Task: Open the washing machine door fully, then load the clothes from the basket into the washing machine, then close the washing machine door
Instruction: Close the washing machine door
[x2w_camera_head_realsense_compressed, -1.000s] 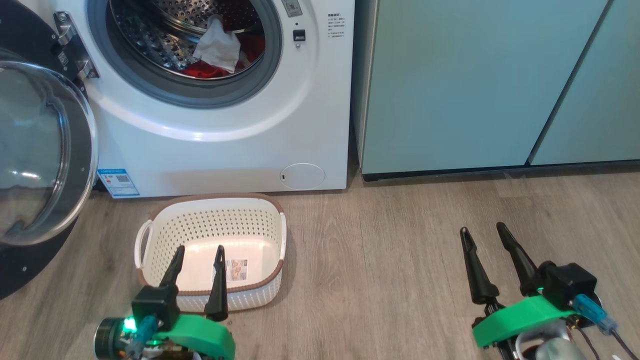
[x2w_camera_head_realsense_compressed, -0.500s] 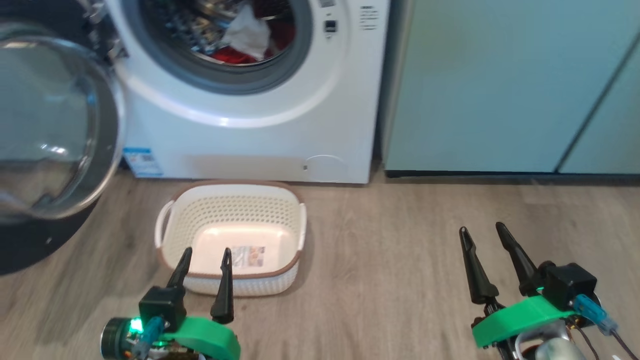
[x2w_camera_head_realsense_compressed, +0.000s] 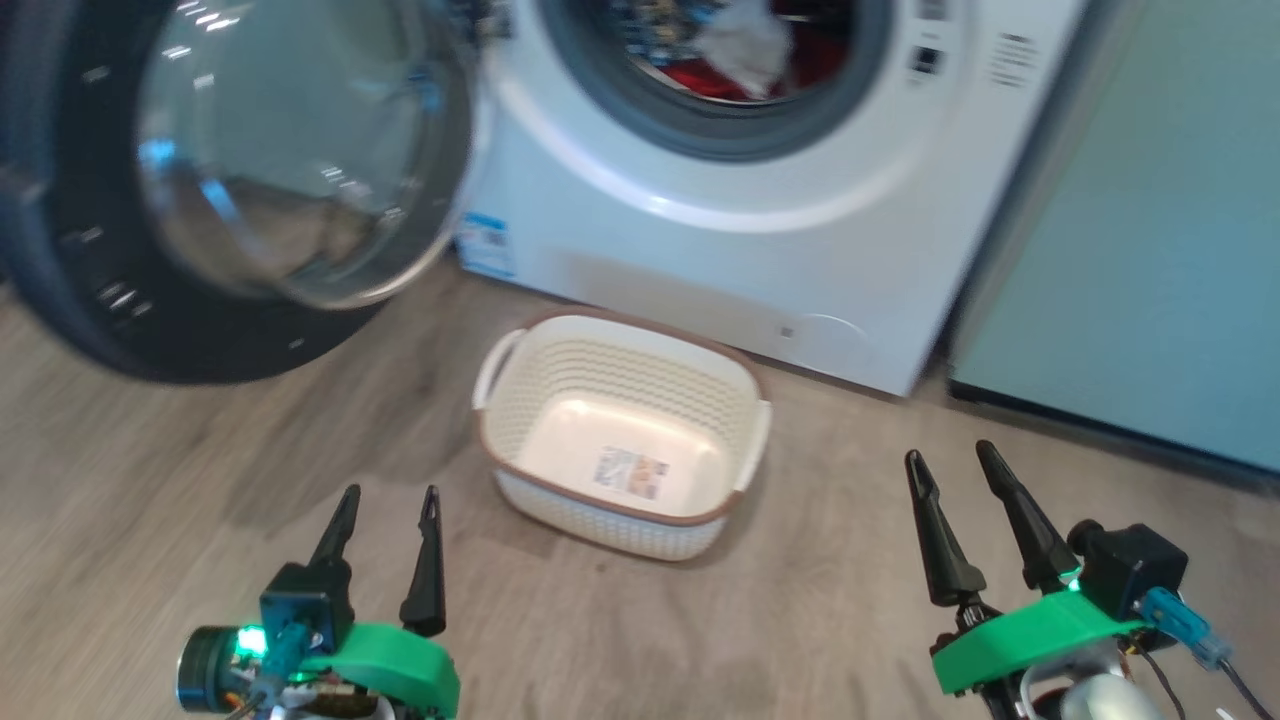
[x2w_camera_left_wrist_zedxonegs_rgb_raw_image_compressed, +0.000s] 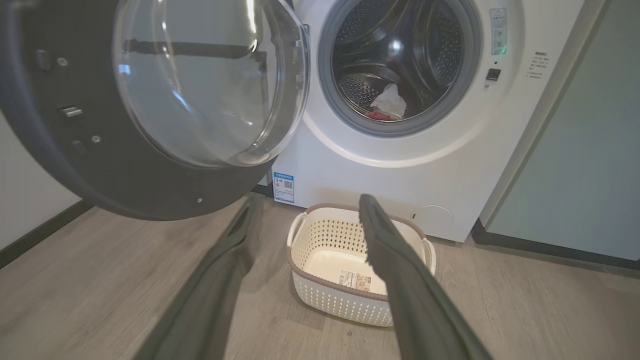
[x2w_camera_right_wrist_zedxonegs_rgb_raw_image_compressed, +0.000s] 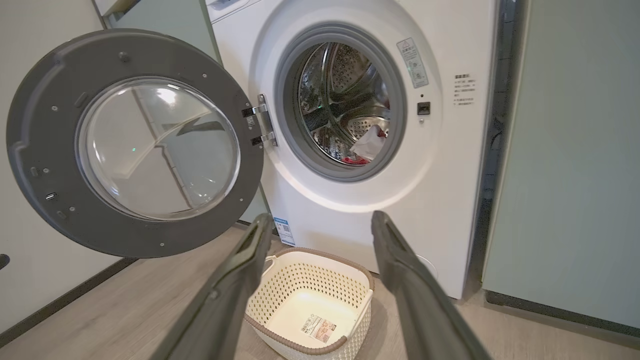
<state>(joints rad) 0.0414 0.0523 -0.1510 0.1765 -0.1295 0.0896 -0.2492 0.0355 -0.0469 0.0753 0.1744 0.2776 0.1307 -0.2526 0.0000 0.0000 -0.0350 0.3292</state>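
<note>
The washing machine (x2w_camera_left_wrist_zedxonegs_rgb_raw_image_compressed: 400, 170) is the biggest thing in front of me: a smooth white box with a round opening ringed by a grey gasket. Against its right side stand the pale teal cabinets (x2w_camera_head_realsense_compressed: 1150, 250), flat and matte. Below it runs the floor (x2w_camera_head_realsense_compressed: 150, 480), grey-brown planks with a wood grain. The washing machine door (x2w_camera_right_wrist_zedxonegs_rgb_raw_image_compressed: 135, 145) hangs swung out from the hinges on the machine's left edge, a wide dark ring studded with small screws around a bulging clear glass bowl that catches reflections.

The drum (x2w_camera_right_wrist_zedxonegs_rgb_raw_image_compressed: 345, 105) inside the machine is shiny metal, perforated all over and ribbed. The clothes (x2w_camera_left_wrist_zedxonegs_rgb_raw_image_compressed: 377, 116) lie at its bottom, soft bright red fabric with a crumpled white piece of cloth on top. Whether the white piece belongs to the red garment I cannot tell.

The basket (x2w_camera_head_realsense_compressed: 600, 520) sits on the floor just in front of the machine's base, a cream-white plastic rounded rectangle with perforated walls, a brown woven-look rim and a white handle at each end. A label sticker (x2w_camera_head_realsense_compressed: 630, 472) lies on its smooth bottom.

My left gripper (x2w_camera_head_realsense_compressed: 392, 492) is on the near side of the basket, well apart from the machine, its two long dark tapered fingers spread wide and holding nothing. My right gripper (x2w_camera_head_realsense_compressed: 948, 450) is level with it, nearer the cabinets, spread just as wide and holding nothing.

Low on the machine's front are a blue label (x2w_camera_left_wrist_zedxonegs_rgb_raw_image_compressed: 283, 187) at the left and a round flap (x2w_camera_left_wrist_zedxonegs_rgb_raw_image_compressed: 432, 218) at the right.
</note>
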